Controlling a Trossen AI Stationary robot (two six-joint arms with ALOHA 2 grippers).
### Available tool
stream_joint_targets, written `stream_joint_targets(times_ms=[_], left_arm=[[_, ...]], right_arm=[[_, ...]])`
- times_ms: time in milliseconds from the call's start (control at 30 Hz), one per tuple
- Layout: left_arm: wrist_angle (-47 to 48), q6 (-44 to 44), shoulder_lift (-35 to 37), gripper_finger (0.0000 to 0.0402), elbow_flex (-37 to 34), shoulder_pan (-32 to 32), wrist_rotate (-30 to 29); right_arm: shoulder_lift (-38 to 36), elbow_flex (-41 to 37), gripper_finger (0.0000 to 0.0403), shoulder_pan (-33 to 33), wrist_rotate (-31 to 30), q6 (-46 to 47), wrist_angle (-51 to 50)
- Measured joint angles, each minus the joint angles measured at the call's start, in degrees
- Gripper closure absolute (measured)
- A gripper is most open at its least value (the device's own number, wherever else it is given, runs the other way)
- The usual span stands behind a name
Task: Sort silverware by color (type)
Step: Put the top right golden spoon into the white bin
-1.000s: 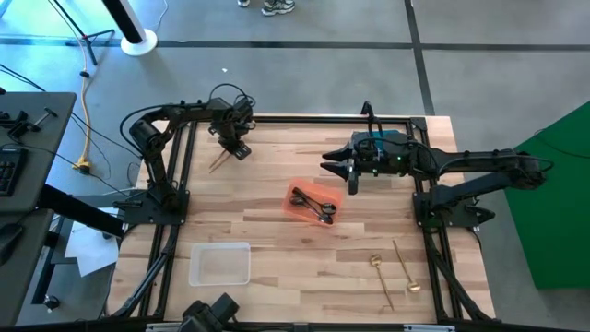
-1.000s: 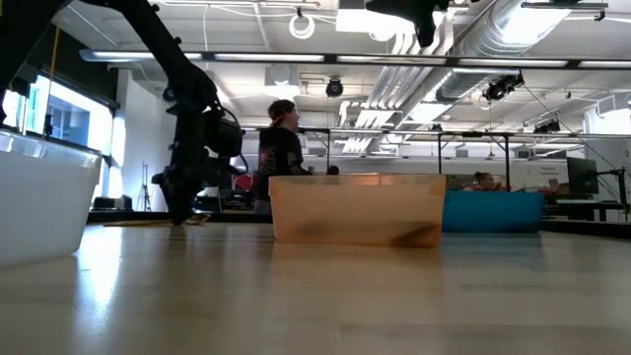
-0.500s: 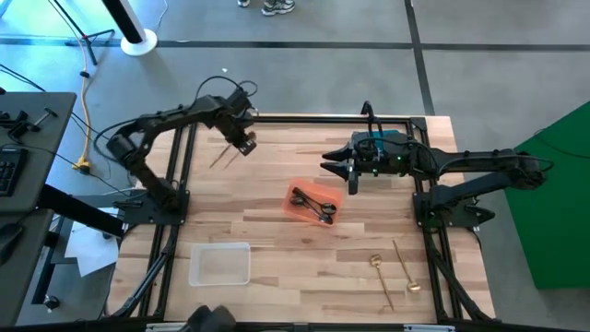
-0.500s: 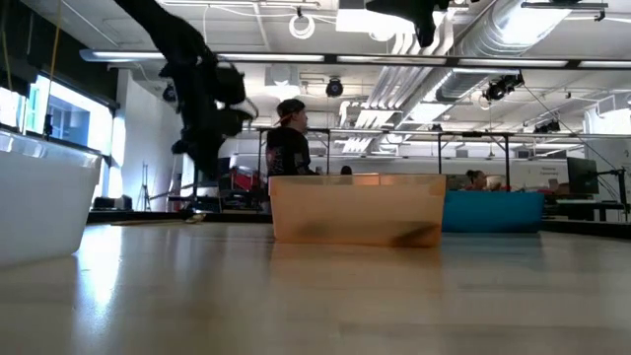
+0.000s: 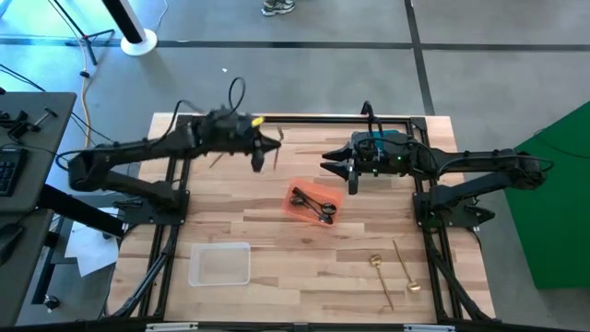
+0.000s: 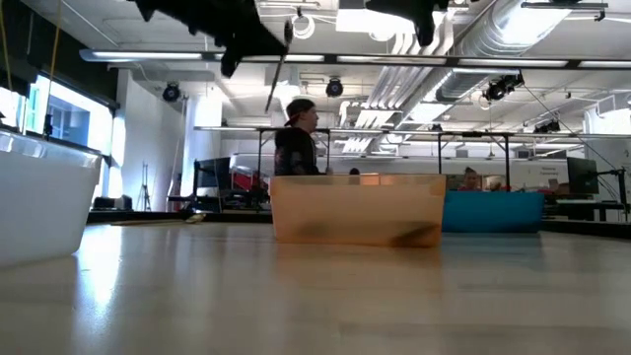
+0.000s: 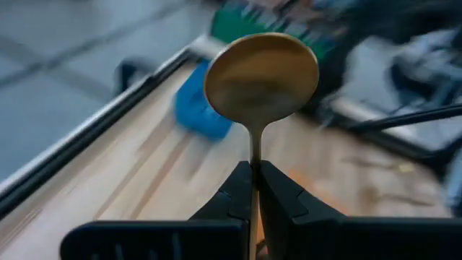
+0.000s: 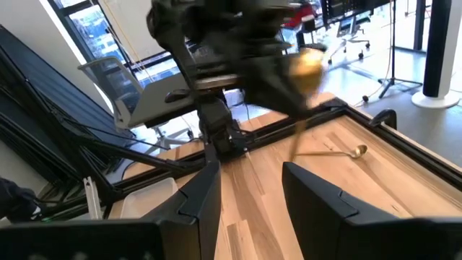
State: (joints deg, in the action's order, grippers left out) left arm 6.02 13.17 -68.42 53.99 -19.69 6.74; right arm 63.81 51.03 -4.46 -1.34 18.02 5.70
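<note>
The wooden table (image 5: 277,231) carries three bins. A clear bin (image 5: 220,264) sits near the front edge toward the left side. An orange bin (image 5: 313,204) lies near the table's middle with black silverware (image 5: 314,205) inside it. A blue bin (image 5: 380,141) sits by the back edge under the right arm.

The left arm reaches from the left side along the back edge, raised above the table. Its left hand (image 7: 254,189) has its fingers pressed tight on the thin handle of a gold spoon (image 7: 261,78), the bowl pointing out past the fingertips; from above that spoon shows at the hand's tip, between the back left corner and the orange bin.

The right arm comes in from the right side, its right hand (image 5: 338,168) hovering above the table just behind the orange bin, fingers partly apart and holding nothing.

Another gold spoon (image 8: 333,153) lies on the table near the back left corner. Two more gold pieces (image 5: 395,268) lie near the front right corner.

A person (image 6: 297,143) stands in the room beyond the table.
</note>
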Motion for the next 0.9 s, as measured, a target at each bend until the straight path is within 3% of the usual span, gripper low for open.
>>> stream_joint_targets(times_ms=[200, 367, 900], left_arm=[[-9.3, -5.7, 4.7, 0.0401, -4.2, 10.2, -2.9], [-13.2, -5.9, 6.2, 0.0401, -4.2, 14.5, -4.3], [-15.0, -6.9, 6.2, 0.0401, -4.2, 14.5, -6.0]], right_arm=[[0.0, 0.0, 0.0270, 0.0, 0.5, -0.5, 4.2], [0.0, 0.0, 0.0270, 0.0, 1.0, -5.0, 7.4], [0.0, 0.0, 0.0270, 0.0, 1.0, -6.5, 7.4]])
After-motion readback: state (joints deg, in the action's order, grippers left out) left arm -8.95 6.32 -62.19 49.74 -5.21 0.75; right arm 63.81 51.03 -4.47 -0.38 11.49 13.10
